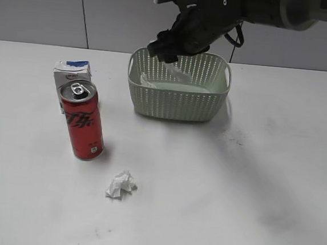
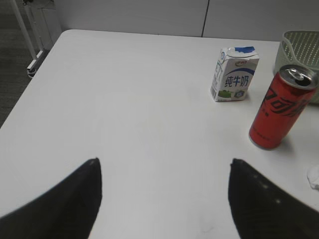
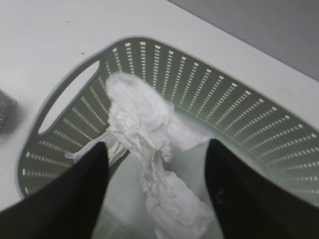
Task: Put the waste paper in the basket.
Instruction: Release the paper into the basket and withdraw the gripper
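Note:
A pale green perforated basket (image 1: 176, 103) stands at the back middle of the white table. My right gripper (image 1: 165, 49) hovers over its far left rim, open, fingers (image 3: 155, 147) spread wide. Crumpled white paper (image 3: 149, 144) lies loose between the fingers inside the basket (image 3: 239, 109), and shows as white paper in the exterior view (image 1: 176, 73). Another crumpled paper ball (image 1: 121, 185) lies on the table in front of the can; its edge shows in the left wrist view (image 2: 314, 177). My left gripper (image 2: 164, 167) is open and empty above bare table.
A red soda can (image 1: 82, 121) stands left of centre, also in the left wrist view (image 2: 281, 107). A small milk carton (image 1: 71, 74) stands behind it, also in the left wrist view (image 2: 234, 73). The table's left edge (image 2: 30, 89) drops to the floor.

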